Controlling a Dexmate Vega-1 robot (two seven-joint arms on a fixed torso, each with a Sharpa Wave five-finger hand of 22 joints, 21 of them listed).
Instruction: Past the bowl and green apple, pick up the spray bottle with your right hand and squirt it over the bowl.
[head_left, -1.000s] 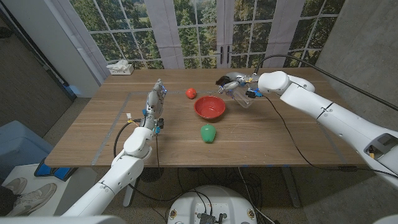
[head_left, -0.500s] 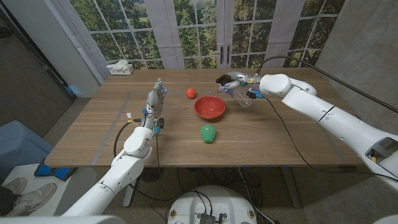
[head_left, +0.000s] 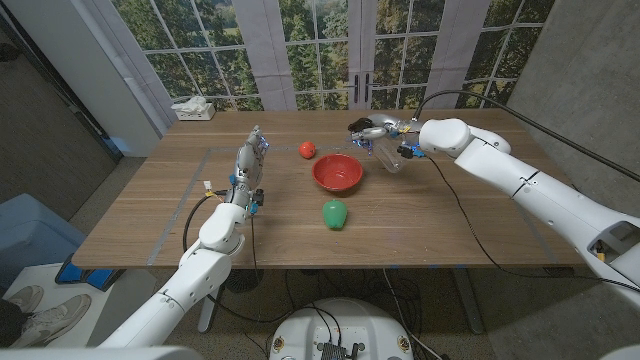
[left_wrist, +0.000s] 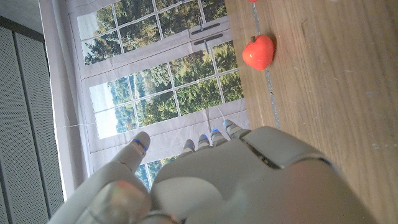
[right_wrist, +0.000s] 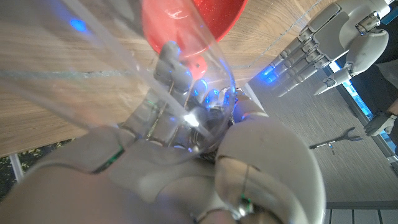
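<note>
The right hand (head_left: 385, 136) grips the spray bottle (head_left: 382, 152) and holds it clear of the worktop (head_left: 450, 225), on the far right side of the red bowl (head_left: 338, 172). The bottle is clear plastic with a dark nozzle head; it is tilted, with the head pointing toward the bowl. In the right wrist view, the fingers (right_wrist: 168, 74) wrap the transparent bottle body (right_wrist: 124, 68), and the bowl (right_wrist: 186, 18) shows through and beyond it.

Status: the pickup step is judged complete. The nozzle appears to sit just beside the bowl's far rim, not yet clearly above its centre. No spray is discernible, and whether the trigger is pressed cannot be told. Remaining steps, as judged: position the nozzle over the bowl and squeeze the trigger.

The green apple (head_left: 334, 214) lies on the worktop in front of the bowl, apart from it. A small red object (head_left: 307, 150) lies to the bowl's far left.

The left hand (head_left: 249, 165) is held on edge above the worktop, fingers extended and held close together, holding nothing, well apart from the bowl.
</note>
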